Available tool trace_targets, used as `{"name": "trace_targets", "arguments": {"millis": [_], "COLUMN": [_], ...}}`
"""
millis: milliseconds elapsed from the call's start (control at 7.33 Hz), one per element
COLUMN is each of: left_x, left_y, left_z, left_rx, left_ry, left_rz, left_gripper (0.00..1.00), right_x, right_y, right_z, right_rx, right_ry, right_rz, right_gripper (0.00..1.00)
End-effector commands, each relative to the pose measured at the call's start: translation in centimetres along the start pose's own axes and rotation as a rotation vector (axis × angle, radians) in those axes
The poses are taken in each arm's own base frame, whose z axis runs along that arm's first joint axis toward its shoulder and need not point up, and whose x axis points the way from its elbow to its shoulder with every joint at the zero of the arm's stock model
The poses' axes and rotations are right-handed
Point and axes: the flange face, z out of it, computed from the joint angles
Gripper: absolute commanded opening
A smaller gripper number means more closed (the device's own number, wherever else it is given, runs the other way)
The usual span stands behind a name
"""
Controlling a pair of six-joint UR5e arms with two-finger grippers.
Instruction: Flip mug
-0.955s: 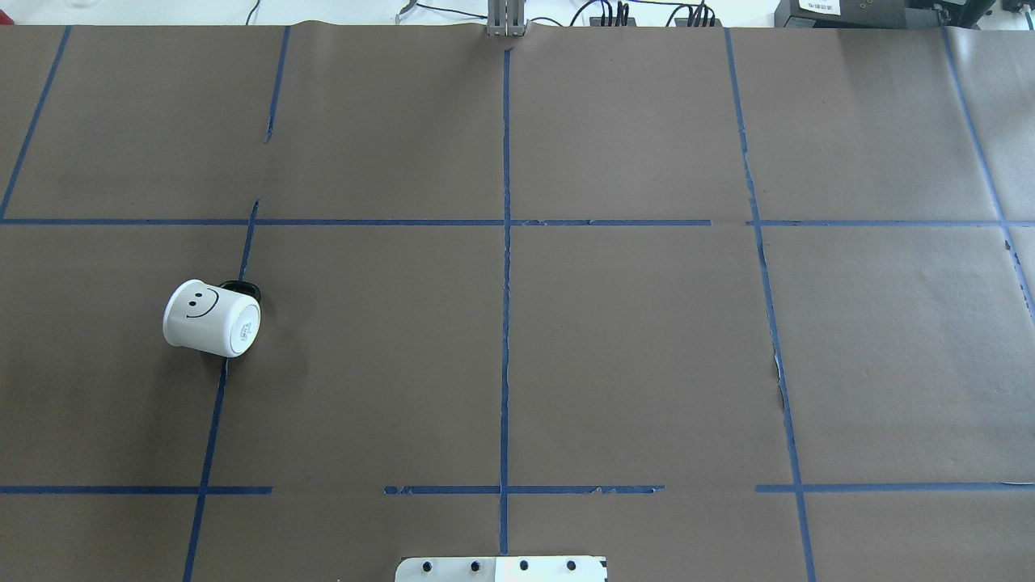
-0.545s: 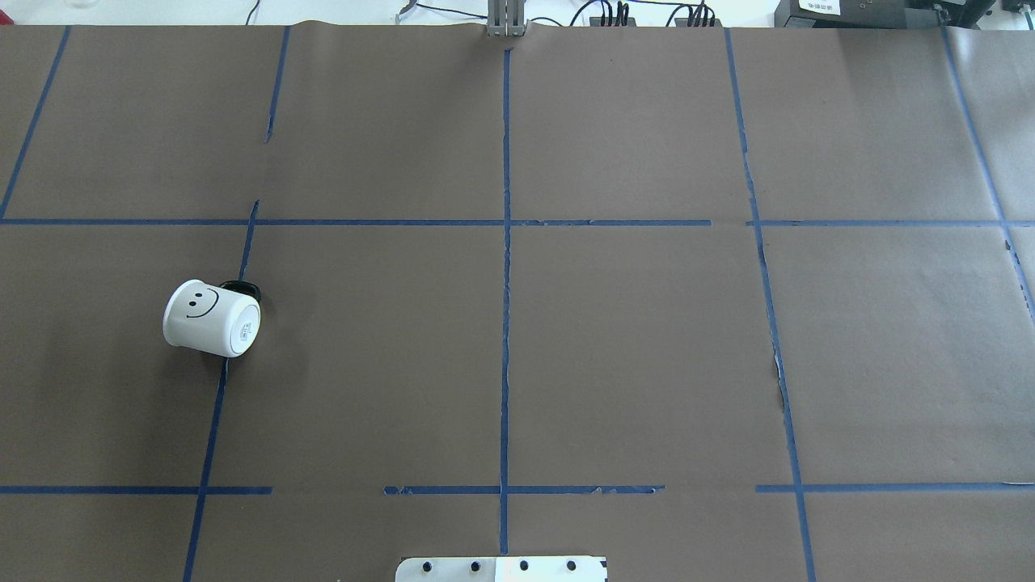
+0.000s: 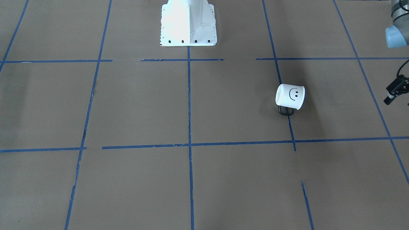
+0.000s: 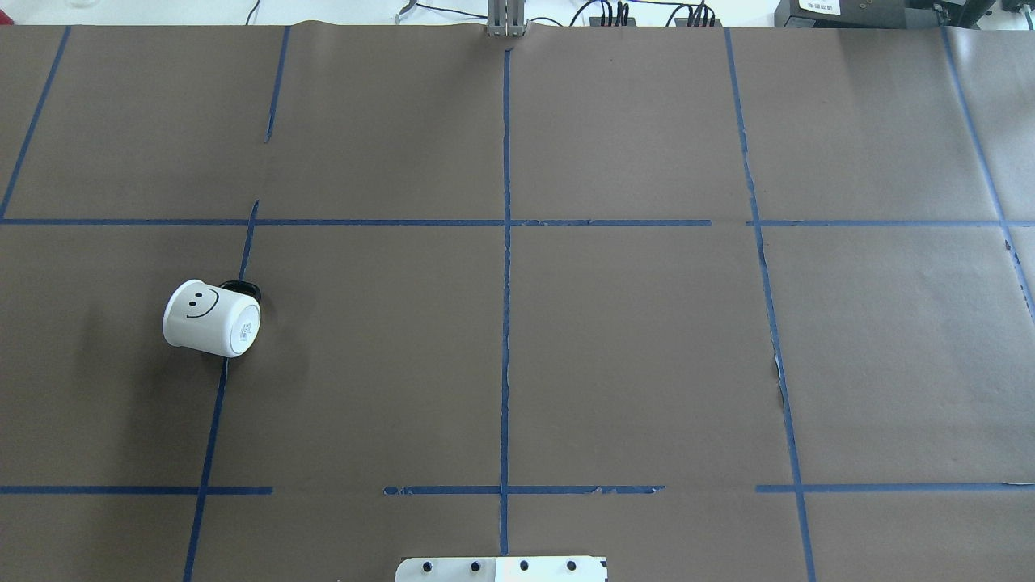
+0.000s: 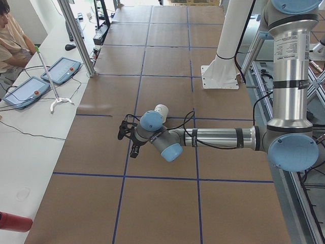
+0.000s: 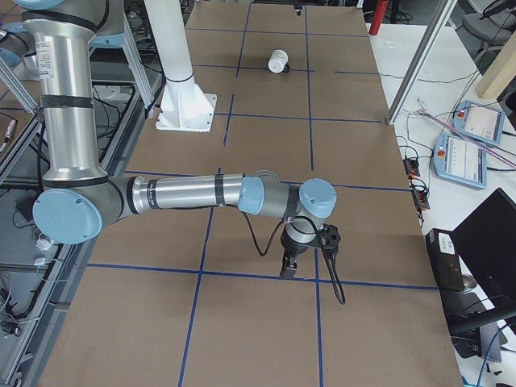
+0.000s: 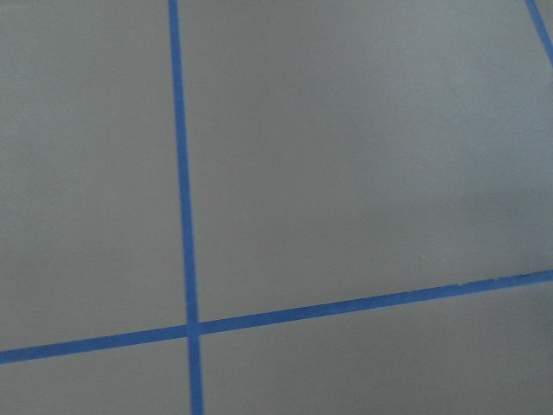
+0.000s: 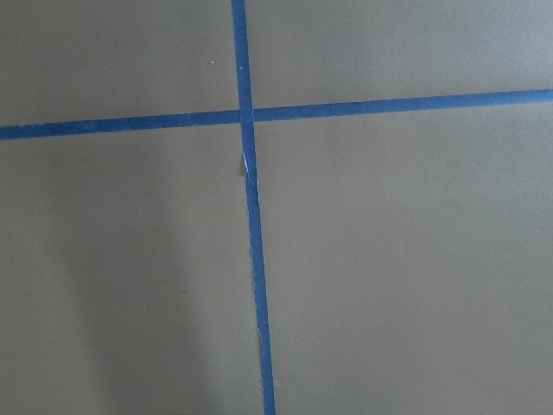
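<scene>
The small white mug (image 4: 212, 318) with a black smiley lies on its side on the brown paper, left of centre. Its flat bottom points right and its black handle (image 4: 241, 286) is on the far side. It also shows in the front-facing view (image 3: 290, 96), the right view (image 6: 278, 60), and, partly hidden behind the wrist, the left view (image 5: 161, 109). My left gripper (image 5: 128, 143) hovers well above the table near its left end, apart from the mug; part of it shows at the front-facing view's edge (image 3: 394, 91). My right gripper (image 6: 290, 262) hovers far off at the right end. Both grippers are open.
Blue tape lines divide the brown paper into squares. The white robot base plate (image 4: 501, 570) sits at the near middle edge. A side table with teach pendants (image 5: 61, 68) and a seated person (image 5: 10, 40) runs along the far side.
</scene>
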Motion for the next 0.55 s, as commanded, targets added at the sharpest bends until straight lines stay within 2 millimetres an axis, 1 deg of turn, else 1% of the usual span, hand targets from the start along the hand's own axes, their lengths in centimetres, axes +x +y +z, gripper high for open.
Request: {"name": "trace_targets", "arguments": {"millis": [0,136,273,409], "left_x": [2.4,4.8,7.7,10.2], "left_y": [6.4,7.3,8.2,8.4], "left_z": [1.5,1.6,1.6,1.5], "left_rx": [0.124,0.132,0.131,0.063], "left_ry": [0.095,0.206,0.336,0.445], "left_rz": [-0.140,-0.201,-0.160,-0.130], "left_gripper": [1.00,1.00,1.00,1.00], "right_x": [0.0,0.0,0.0,0.0], "right_y": [0.0,0.0,0.0,0.0], "right_z": [0.0,0.0,0.0,0.0], "right_rx": [0.000,0.000,0.000,0.000], "right_ry": [0.000,0.000,0.000,0.000], "right_rz": [0.000,0.000,0.000,0.000], "right_gripper": [1.00,1.00,1.00,1.00]}}
